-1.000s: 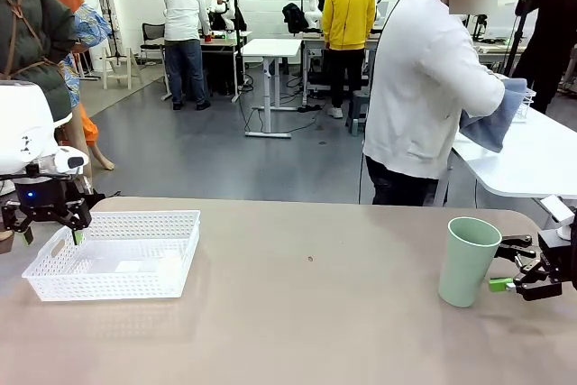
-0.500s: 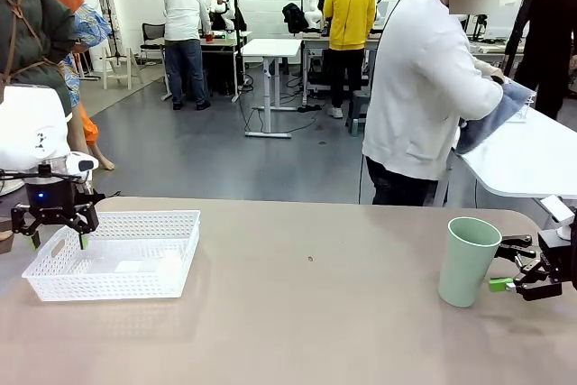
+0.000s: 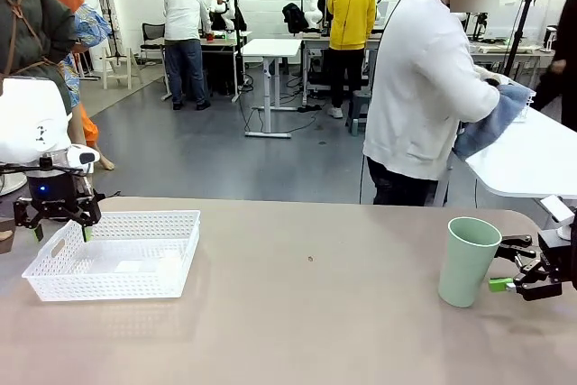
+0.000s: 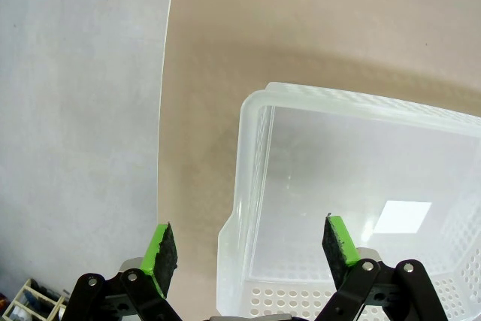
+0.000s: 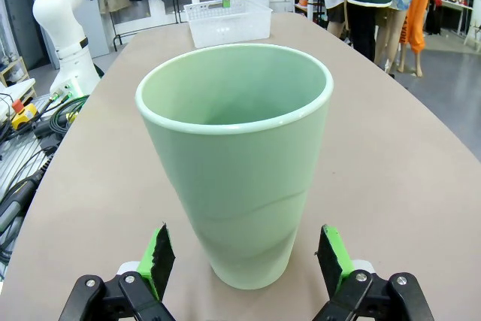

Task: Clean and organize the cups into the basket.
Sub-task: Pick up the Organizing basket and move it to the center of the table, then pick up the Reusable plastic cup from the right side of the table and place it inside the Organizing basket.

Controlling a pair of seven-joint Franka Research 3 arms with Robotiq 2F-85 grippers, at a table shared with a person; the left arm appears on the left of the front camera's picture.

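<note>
From where I stand, the white basket [image 3: 117, 219] sits on the tan table [image 3: 306, 322] at about 9 o'clock, and the mint green cup [image 3: 467, 261] stands upright near the opposite edge at about 3 o'clock, well apart from it.

The left gripper [image 3: 61, 233] hangs over the basket's left end with its fingers pointing down and spread wide. Looking down along that wrist, the left gripper [image 4: 249, 246] straddles the short wall of the basket [image 4: 361, 101]. One green pad is outside over the table and the other is inside over the basket floor. It is holding nothing, and I cannot tell whether either pad touches the plastic.

The right gripper [image 3: 509, 263] lies low to the table on the cup's 3 o'clock side, fingers turned towards it and apart. From that wrist, the cup [image 5: 237, 163] stands between the two pads of the right gripper [image 5: 245, 257]. There is a gap on each side, so it is not gripped. The basket [image 5: 229, 20] shows far off across the table at 12 o'clock.

Beyond the table, at about 1 o'clock, a person [image 3: 424, 87] in a white top is turned towards another white table, with a blue-grey cloth [image 3: 487, 128] in hand.
</note>
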